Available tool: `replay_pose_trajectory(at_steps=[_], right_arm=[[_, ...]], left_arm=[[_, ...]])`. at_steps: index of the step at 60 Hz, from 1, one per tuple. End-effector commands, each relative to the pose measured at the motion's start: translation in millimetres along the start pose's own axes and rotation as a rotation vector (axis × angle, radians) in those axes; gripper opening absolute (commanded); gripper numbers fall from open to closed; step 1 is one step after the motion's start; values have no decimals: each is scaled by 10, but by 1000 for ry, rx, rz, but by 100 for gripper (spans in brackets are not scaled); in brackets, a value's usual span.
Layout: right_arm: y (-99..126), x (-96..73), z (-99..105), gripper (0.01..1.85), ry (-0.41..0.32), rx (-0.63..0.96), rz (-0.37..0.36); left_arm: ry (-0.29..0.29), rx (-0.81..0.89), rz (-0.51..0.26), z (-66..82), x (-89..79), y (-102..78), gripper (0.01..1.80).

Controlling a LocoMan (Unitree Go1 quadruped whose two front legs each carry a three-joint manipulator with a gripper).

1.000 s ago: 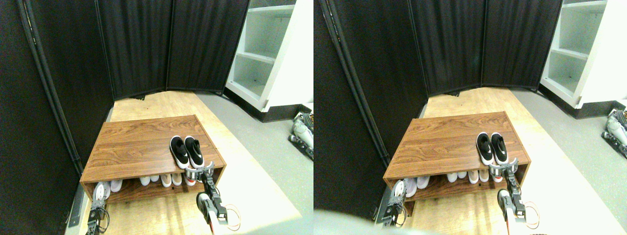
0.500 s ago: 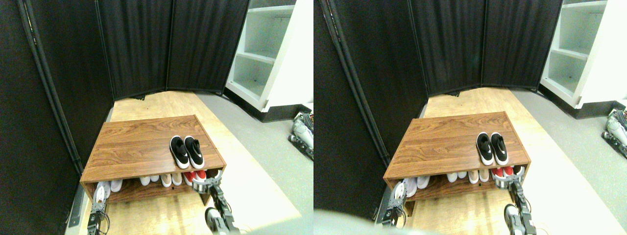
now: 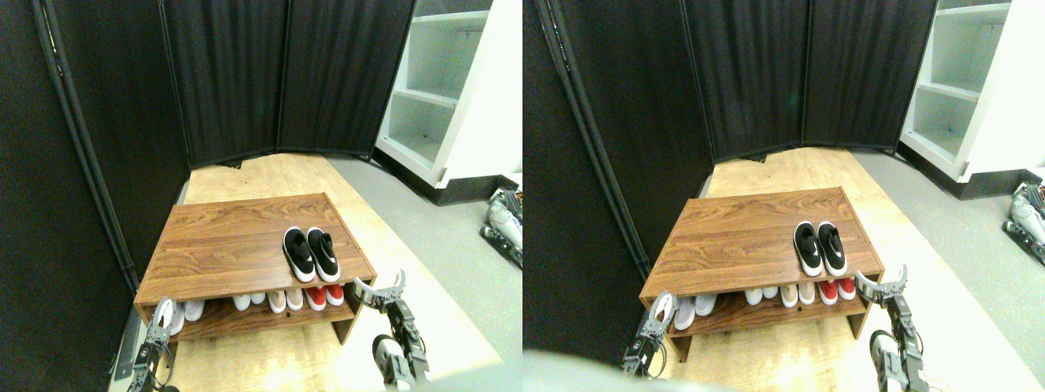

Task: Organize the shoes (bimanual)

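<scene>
While both manipulators reach up from the bottom edge of the stereo pair view, the shoes (image 3: 311, 254) sit side by side, touching, on the right part of the wooden surface (image 3: 229, 245) of a low shoe rack in the lower middle of the frame, toes toward the front edge. Under that top, the open shelf (image 3: 245, 314) holds a row of other footwear: white shoes (image 3: 193, 309) at the left, beige shoes (image 3: 285, 300) in the middle, red shoes (image 3: 325, 295) at the right end. Just right of the rack's front right corner, the right pincer (image 3: 380, 292) has its jaws spread wide and holds nothing. At the lower left, the left pincer (image 3: 159, 313) lies near the shelf's left end; whether it is spread or pressed together cannot be told.
</scene>
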Motion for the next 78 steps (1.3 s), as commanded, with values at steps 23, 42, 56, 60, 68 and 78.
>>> replay_pose_trajectory(at_steps=[23,42,56,60,68,78], right_arm=[[98,598,117,35,-62,-87,31],[-171,938,-24,3,-92,-80,-46],[-330,938,-208,3,-87,-82,-106],[-333,920,-260,4,-70,-79,-93],[-310,878,-359,6,-43,-53,-78],[-311,903,-415,10,-24,-72,-54]], left_arm=[[4,138,-23,100,180,135,9],[-26,125,-20,93,227,176,9],[-28,97,-33,91,211,190,8],[-31,98,-33,91,202,192,7],[-41,88,-27,78,187,189,7],[-41,89,-34,56,165,166,5]])
